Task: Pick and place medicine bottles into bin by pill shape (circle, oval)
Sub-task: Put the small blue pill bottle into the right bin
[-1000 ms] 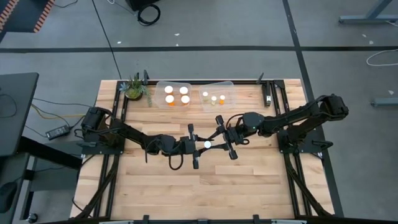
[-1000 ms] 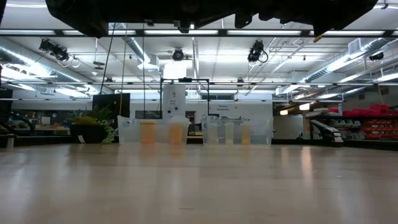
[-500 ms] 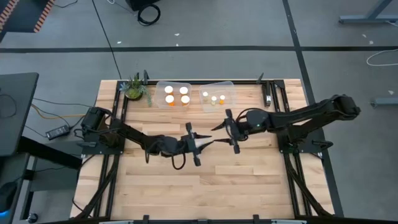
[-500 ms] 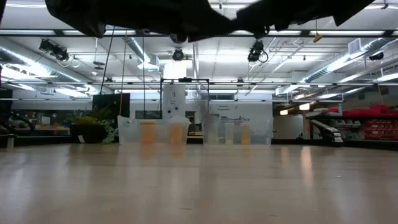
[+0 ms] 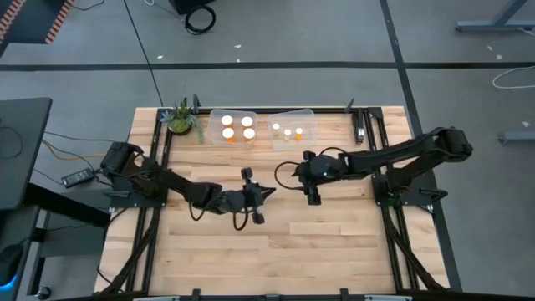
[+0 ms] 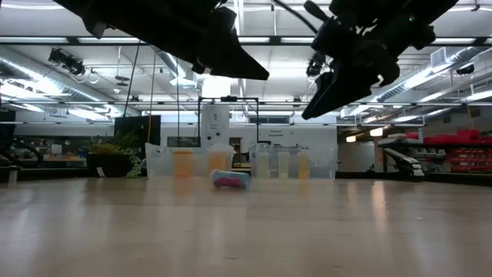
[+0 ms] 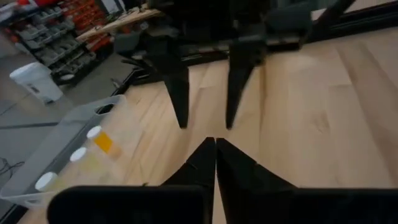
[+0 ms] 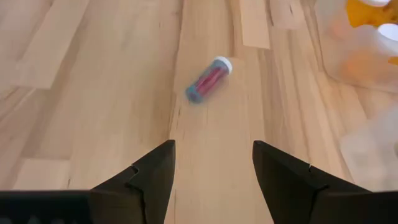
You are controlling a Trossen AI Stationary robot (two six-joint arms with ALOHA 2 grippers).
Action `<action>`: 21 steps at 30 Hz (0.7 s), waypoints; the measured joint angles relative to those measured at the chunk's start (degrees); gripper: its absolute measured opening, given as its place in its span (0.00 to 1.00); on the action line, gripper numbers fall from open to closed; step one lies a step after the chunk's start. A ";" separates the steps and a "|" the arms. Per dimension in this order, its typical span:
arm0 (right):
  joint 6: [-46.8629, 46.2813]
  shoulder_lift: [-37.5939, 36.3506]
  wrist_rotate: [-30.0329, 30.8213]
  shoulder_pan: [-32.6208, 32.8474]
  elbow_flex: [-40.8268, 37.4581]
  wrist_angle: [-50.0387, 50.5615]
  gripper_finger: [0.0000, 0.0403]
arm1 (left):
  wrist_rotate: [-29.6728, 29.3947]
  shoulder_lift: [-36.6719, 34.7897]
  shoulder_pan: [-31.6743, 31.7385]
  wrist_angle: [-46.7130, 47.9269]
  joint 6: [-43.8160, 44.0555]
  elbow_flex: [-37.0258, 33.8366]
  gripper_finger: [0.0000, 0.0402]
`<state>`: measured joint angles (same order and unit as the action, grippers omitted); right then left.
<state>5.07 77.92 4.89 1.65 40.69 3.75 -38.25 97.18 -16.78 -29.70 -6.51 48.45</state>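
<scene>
One bottle (image 8: pixel 208 79) is lying loose on the counter (image 5: pixel 334 242), unsorted, left gripper (image 7: pixel 215 149) pinched empty, right gripper (image 8: pixel 213 163) spread wide.

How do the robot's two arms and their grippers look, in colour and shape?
Both arms are black, thin and jointed, with a black cable looping near each wrist. The left gripper has two flat black fingers tapering to sharp points. The right gripper has two black wedge-shaped fingers. No markings are visible on either.
</scene>
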 joint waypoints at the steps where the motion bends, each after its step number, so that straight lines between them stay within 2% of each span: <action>1: 0.04 0.67 0.00 -0.16 0.00 -0.85 0.55 | -0.03 -0.16 -0.05 0.56 0.65 0.00 0.06; 10: 0.69 4.72 -1.66 -1.78 0.02 -8.29 0.55 | -0.08 -0.26 -0.49 10.73 8.46 -0.02 0.15; 14: 1.12 7.12 -3.83 -3.12 0.02 -12.32 0.55 | -0.12 -0.52 -0.76 13.89 9.91 -0.02 0.17; 21: 3.61 13.93 -4.07 -4.15 0.03 -19.94 0.55 | -0.11 -0.57 -0.85 18.64 13.71 -0.02 0.19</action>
<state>8.68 91.84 0.82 -2.50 40.72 -16.19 -38.35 96.62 -17.63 -11.06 7.20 48.42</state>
